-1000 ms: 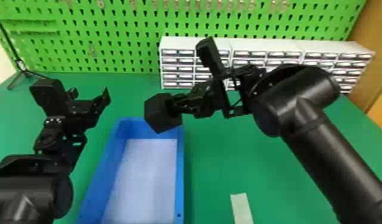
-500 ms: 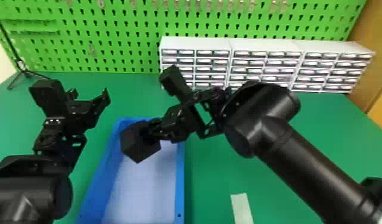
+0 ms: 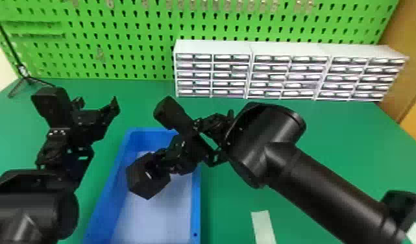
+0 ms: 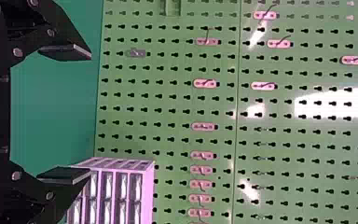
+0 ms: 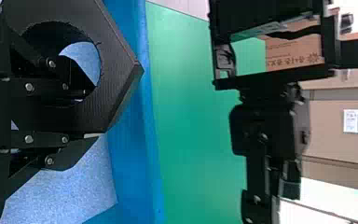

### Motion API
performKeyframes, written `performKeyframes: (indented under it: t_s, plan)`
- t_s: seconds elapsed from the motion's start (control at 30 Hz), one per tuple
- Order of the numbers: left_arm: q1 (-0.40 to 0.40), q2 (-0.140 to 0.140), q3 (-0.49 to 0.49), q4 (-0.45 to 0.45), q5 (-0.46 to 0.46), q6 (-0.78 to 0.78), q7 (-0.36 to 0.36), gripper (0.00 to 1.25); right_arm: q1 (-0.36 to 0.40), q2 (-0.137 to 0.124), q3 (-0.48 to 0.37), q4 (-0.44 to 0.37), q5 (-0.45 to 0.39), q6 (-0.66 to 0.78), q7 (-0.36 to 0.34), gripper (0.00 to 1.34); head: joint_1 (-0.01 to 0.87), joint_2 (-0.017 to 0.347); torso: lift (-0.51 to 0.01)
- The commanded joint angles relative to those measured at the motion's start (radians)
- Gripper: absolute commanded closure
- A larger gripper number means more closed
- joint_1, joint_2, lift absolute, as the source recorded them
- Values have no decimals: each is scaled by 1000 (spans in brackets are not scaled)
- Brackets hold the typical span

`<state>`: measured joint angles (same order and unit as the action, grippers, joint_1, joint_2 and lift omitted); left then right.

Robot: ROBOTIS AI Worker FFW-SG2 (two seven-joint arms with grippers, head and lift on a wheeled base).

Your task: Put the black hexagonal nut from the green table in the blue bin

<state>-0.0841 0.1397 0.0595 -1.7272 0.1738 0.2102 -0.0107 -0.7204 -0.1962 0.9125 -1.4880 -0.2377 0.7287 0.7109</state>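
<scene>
Near the front of the green worktop (image 3: pixel 333 129), a flat, pale strip (image 3: pixel 263 227) lies to the right of the rectangular blue bin (image 3: pixel 196 207) with its pale floor. Over that bin, toward its left wall, the black hexagonal nut (image 3: pixel 142 185) hangs tilted in the grip of the right pincer (image 3: pixel 158 167), one finger inside the round hole and the other against an outer face. To the left of the bin, the left pincer (image 3: pixel 96 103) is poised above the worktop, its fingers spread wide. Beyond the bin and off to its right, white cabinets of small drawers (image 3: pixel 213 47) stand in a row, while a thin black tripod stand (image 3: pixel 29 79) rises behind and to the left of it. Farther back than the bin, a bright green pegboard (image 3: pixel 132 35) dotted with metal hooks spans the scene.
</scene>
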Motion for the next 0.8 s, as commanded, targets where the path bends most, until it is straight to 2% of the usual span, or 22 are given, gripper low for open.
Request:
performKeyframes:
  t_s: [0.0, 0.33, 0.37, 0.5, 0.53, 0.63, 0.77]
  plan:
    - [0, 0, 0, 0, 3, 0, 0, 377, 1, 0, 9, 3, 2, 0, -1, 1018, 686, 28, -96]
    - [0, 0, 0, -2, 3, 0, 0, 380, 1, -3, 6, 3, 2, -3, -1, 1013, 686, 28, -96]
    - [0, 0, 2, -2, 3, 0, 0, 380, 1, -3, 6, 3, 3, -3, -1, 989, 686, 28, -96]
    - [0, 0, 2, 0, 3, 0, 0, 380, -1, -6, 11, 3, 23, -6, -1, 641, 686, 28, -96]
    - [0, 0, 2, -2, 3, 0, 0, 380, -1, -6, 11, 3, 26, -6, -1, 595, 686, 28, -96]
    - [0, 1, 2, 0, 3, 0, 0, 380, -1, -6, 11, 3, 40, -6, -1, 502, 686, 28, -96]
    - [1, 0, 2, -2, 3, 0, 0, 380, -2, -8, 6, 3, 44, -6, -1, 481, 686, 28, -96]
